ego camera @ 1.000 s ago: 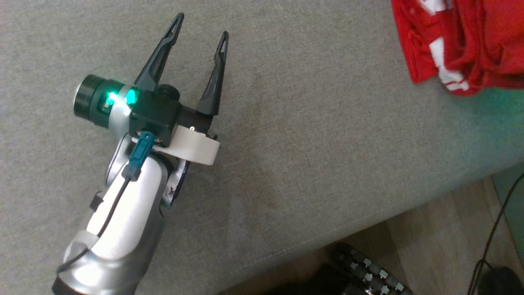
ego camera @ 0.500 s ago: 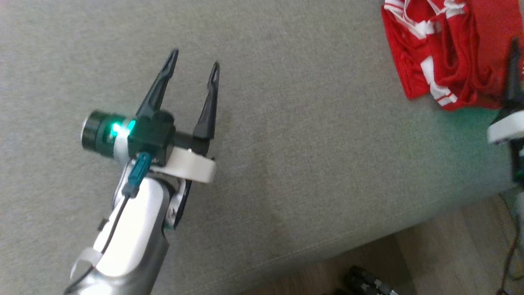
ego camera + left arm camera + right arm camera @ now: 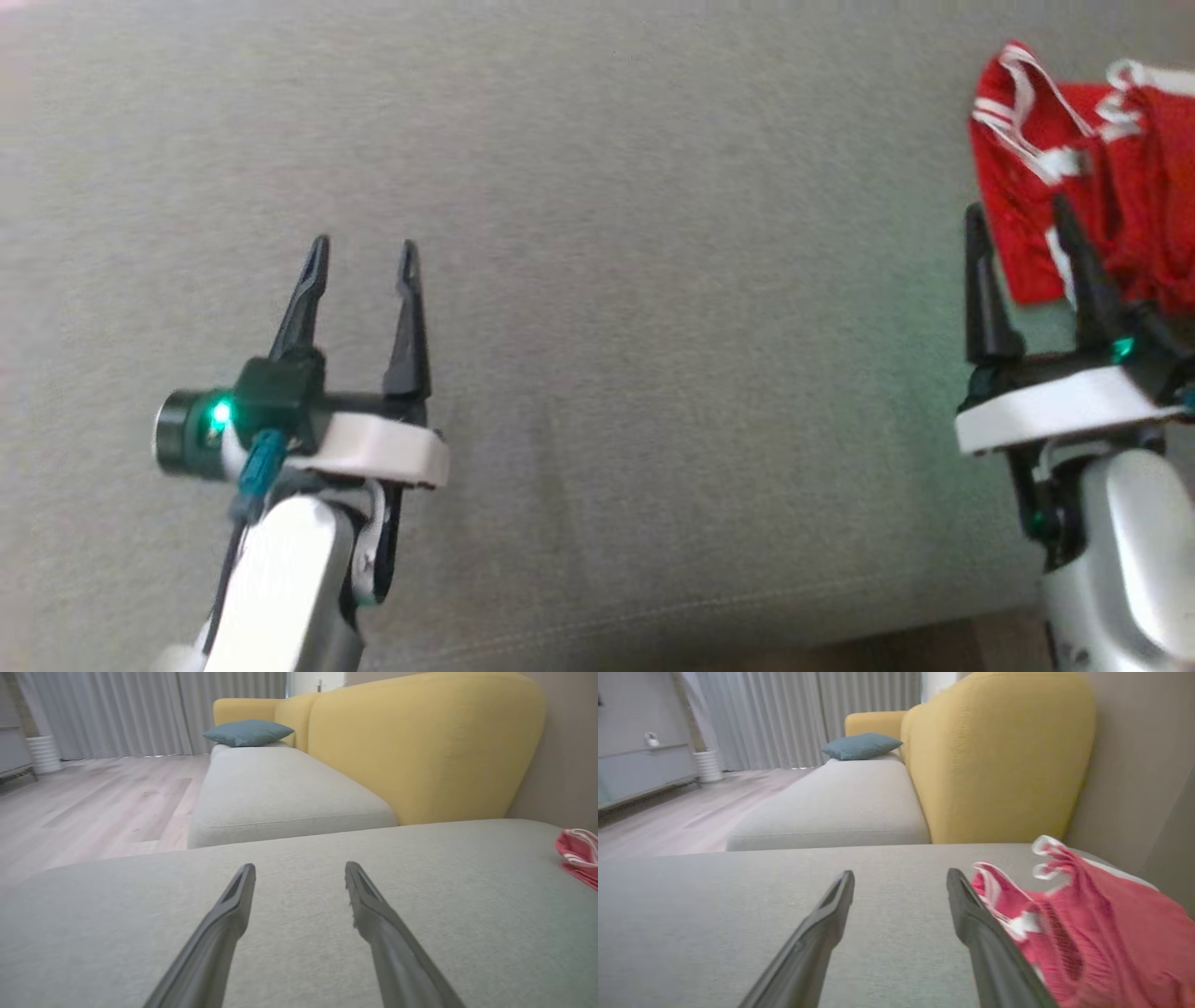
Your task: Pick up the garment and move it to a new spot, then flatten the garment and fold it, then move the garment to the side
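Garment (image 3: 1102,168), red with white trim, lies crumpled at the far right of the grey seat cushion (image 3: 653,280), with the yellow backrest (image 3: 994,756) beyond it. I see my right gripper (image 3: 1018,207) right at its near edge, fingers spread wide with nothing between them; in the right wrist view the cloth sits just beside one finger, contact unclear. Left gripper (image 3: 364,245) hangs well apart from the cloth over the cushion, fingers likewise spread, empty.
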`<state>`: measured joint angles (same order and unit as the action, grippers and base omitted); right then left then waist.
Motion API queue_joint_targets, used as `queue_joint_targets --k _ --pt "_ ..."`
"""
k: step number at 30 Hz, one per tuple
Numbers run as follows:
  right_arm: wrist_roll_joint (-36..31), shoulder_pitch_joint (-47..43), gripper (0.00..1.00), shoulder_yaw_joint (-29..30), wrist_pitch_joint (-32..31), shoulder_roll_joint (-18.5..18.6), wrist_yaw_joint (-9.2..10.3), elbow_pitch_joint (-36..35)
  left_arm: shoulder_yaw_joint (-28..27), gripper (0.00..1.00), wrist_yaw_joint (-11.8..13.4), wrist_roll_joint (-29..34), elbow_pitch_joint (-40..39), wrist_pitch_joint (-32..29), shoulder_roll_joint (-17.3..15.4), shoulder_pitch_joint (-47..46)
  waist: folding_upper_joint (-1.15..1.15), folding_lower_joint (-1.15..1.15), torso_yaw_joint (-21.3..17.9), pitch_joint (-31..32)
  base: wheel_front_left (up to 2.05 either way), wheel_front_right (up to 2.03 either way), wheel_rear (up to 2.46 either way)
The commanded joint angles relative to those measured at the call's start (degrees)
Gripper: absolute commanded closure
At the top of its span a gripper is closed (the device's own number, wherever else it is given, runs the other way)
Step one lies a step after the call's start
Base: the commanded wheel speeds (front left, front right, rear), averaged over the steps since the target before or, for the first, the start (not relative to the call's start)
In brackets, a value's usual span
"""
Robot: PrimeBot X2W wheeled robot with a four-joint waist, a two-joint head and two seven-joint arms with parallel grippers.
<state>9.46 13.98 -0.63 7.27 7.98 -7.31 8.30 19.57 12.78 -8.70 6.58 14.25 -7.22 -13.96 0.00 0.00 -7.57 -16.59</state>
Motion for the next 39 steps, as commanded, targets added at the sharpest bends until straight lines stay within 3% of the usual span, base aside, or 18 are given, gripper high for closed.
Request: queue_joint_targets --k 1,10,29,39 --pt "-0.4 -0.7 0.00 -1.4 -0.5 -0.3 -0.18 -2.7 -2.5 0.00 0.6 -0.4 -2.3 0.6 -0.8 -0.2 0.00 0.00 2.9 2.6 0.00 0.00 0.00" --pt "-1.1 -6.5 0.00 -1.7 -3.5 -3.3 -0.18 -8.1 -5.4 0.00 1.5 -2.3 -3.6 0.7 -2.5 5.5 0.00 0.00 6.2 6.7 0.00 0.00 0.00" --pt "0.3 -15.8 0.00 -1.6 -7.0 -5.0 -0.18 -13.2 -4.8 0.00 1.6 -4.0 -3.1 -0.7 -4.1 13.3 0.00 0.00 6.3 14.8 0.00 0.00 0.00" --pt "0.3 -16.9 0.00 -1.2 -7.9 -5.1 -0.18 -14.0 -4.3 0.00 1.6 -4.3 -3.8 -1.7 -4.8 14.6 0.00 0.00 6.5 15.7 0.00 0.00 0.00"
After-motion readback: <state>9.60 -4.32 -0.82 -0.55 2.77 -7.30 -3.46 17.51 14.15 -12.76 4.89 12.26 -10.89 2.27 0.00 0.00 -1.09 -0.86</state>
